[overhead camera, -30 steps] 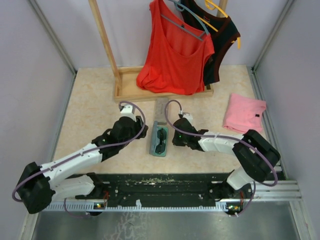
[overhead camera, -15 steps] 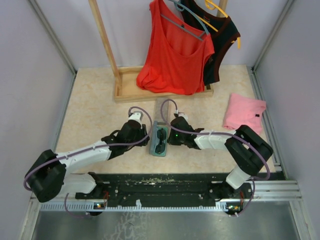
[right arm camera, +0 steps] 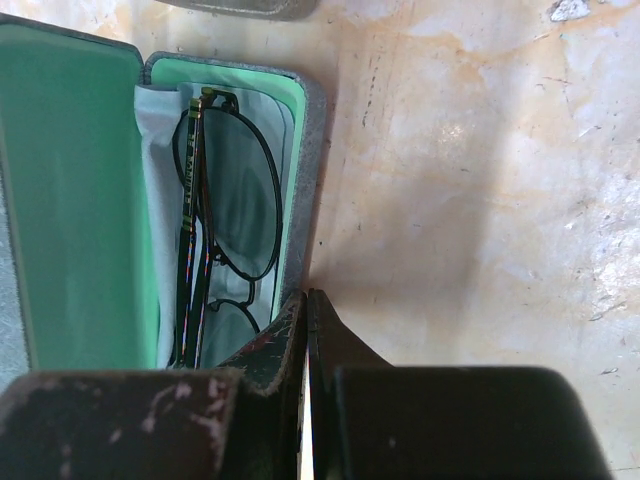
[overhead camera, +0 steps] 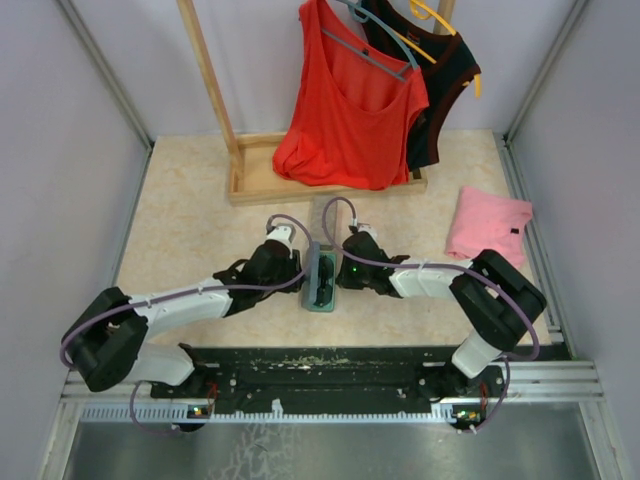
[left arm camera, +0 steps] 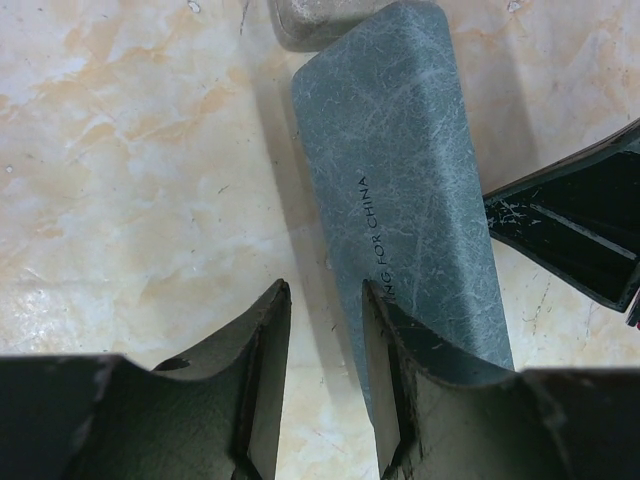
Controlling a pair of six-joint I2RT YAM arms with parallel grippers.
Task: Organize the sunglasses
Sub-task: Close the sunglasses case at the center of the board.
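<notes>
One pair sunglasses point(right arm camera: 228, 195) in case point(right arm camera: 313, 150) | right fingers point(right arm camera: 283, 345) closed beside rim

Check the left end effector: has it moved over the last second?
Yes. Judged against the wooden rack base, the left end effector has come down toward the table and still sits right beside the left side of the open glasses case.
</notes>
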